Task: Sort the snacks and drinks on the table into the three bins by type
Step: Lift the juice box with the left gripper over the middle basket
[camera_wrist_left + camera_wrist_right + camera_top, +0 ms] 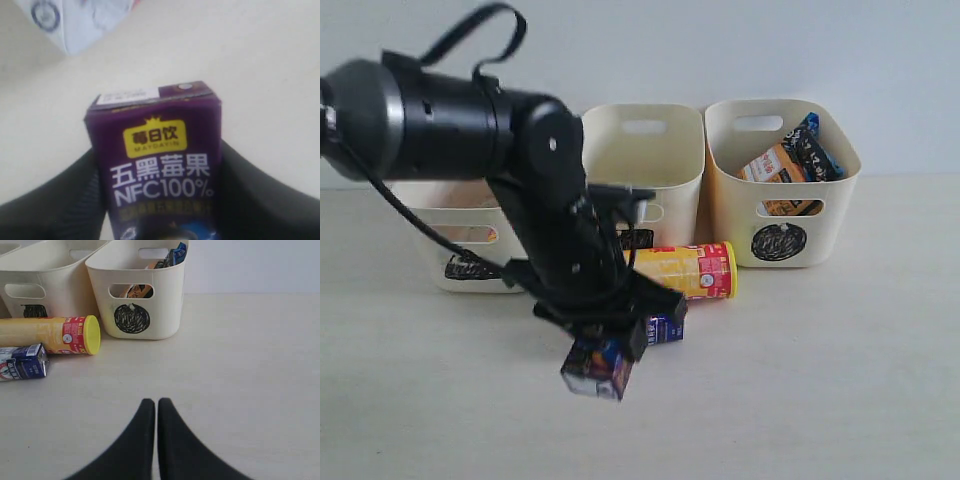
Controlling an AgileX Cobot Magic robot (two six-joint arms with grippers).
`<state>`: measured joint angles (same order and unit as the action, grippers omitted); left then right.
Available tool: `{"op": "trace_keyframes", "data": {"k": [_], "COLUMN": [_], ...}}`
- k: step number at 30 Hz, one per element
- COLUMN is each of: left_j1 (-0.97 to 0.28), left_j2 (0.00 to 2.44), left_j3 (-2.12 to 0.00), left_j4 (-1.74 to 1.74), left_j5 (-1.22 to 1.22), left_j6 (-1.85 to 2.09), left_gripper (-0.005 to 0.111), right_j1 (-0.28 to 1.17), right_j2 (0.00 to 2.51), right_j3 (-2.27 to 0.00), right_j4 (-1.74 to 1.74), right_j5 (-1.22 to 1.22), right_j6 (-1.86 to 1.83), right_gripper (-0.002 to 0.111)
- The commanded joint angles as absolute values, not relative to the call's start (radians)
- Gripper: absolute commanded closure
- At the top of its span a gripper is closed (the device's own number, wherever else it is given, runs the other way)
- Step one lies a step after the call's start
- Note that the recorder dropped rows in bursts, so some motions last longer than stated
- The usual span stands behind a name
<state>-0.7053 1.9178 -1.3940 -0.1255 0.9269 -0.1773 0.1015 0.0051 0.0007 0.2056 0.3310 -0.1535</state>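
Note:
My left gripper [608,348] [159,150] is down at the table's front middle, its fingers pressed against both sides of the dark purple drink carton [598,368] [155,160]. Just behind it lies the white and blue carton [665,328] [22,362]. Behind that, the yellow chip tube [685,270] [50,335] lies on its side before the bins. The circle-marked bin [850,175] [150,315] holds the orange bag [775,165] and the blue-and-black bag [815,145]. My right gripper [157,402] is shut and empty, low over bare table.
The middle bin [645,150] and the left bin [425,215] stand in the back row; my left arm [520,150] hides much of both. Bare tabletop stretches right of the cartons and in front of the circle bin.

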Motion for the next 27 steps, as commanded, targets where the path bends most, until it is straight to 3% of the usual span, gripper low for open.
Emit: {"op": "trace_keyframes", "data": {"k": [1,7,21,27], "left_j1": [-0.709,-0.709,-0.632,-0.612], "left_j2": [1.824,1.787,1.955,2.05], "left_j3": [-1.517,-1.743,-1.75,-1.75], "left_j4": [-0.13,0.009,0.187,0.178], "left_j5": [0.909,0.766,0.309,0.228], "left_j6": [-0.125,-0.097,-0.101,-0.101], "left_gripper": [0.102,0.102,0.101,0.078], "right_j1": [0.102,0.102,0.102,0.102], "right_j2": [0.0,0.0,0.0,0.0], "right_j3": [0.0,0.0,0.0,0.0], "right_j4": [0.206,0.206,0.206,0.206], "right_j5": [0.323,0.323,0.322,0.316], "right_j6": [-0.155,-0.155,-0.155,-0.155], "right_gripper": [0.108,0.108,0.108,0.108]}}
